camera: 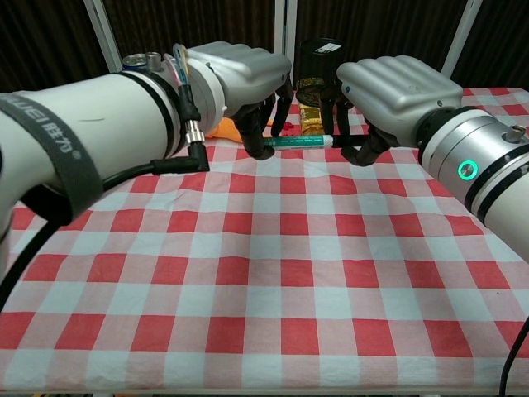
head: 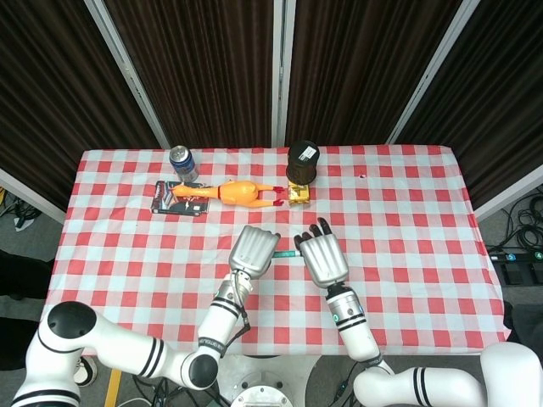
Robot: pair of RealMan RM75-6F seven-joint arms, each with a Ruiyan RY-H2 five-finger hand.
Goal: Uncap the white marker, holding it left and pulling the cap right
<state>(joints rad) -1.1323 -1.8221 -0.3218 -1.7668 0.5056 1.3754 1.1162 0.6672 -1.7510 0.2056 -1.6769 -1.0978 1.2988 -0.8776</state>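
The white marker with a green label hangs level above the checked table. My left hand grips its left end with fingers curled around it. My right hand sits at the marker's right end, where its dark fingertips close around the cap, hiding most of it. In the head view, only a short teal stretch of the marker shows between the left hand and the right hand. The marker looks whole, with no gap between cap and barrel.
Along the far side of the table stand a blue can and a black canister. A yellow rubber chicken lies between them, with a dark packet to its left and a small yellow packet to its right.
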